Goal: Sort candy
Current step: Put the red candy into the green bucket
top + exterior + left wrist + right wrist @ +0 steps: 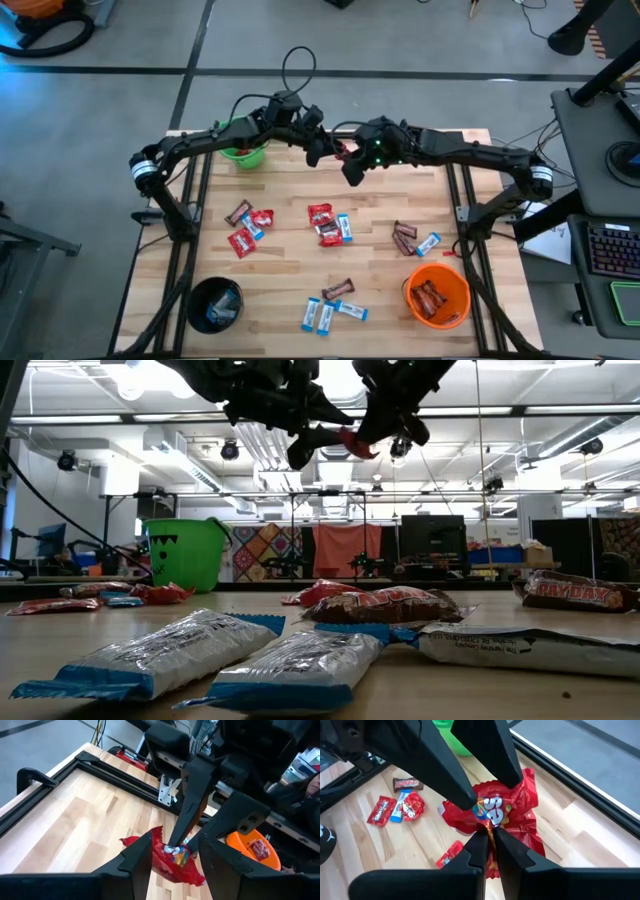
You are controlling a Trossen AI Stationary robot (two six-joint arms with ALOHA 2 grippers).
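High above the tabletop's (280,260) far edge, clear of the scattered candy, the right gripper (487,837) pinches shut on a crumpled red packet (512,815) while the left gripper (172,857) straddles it, fingers parted around the wrapper.

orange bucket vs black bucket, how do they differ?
The orange bucket sits at the table's near right corner, the black bucket at the near left. The orange bucket holds dark brown bars; the black bucket holds blue-and-white packets. Both stand upright, open-topped, similar in size.
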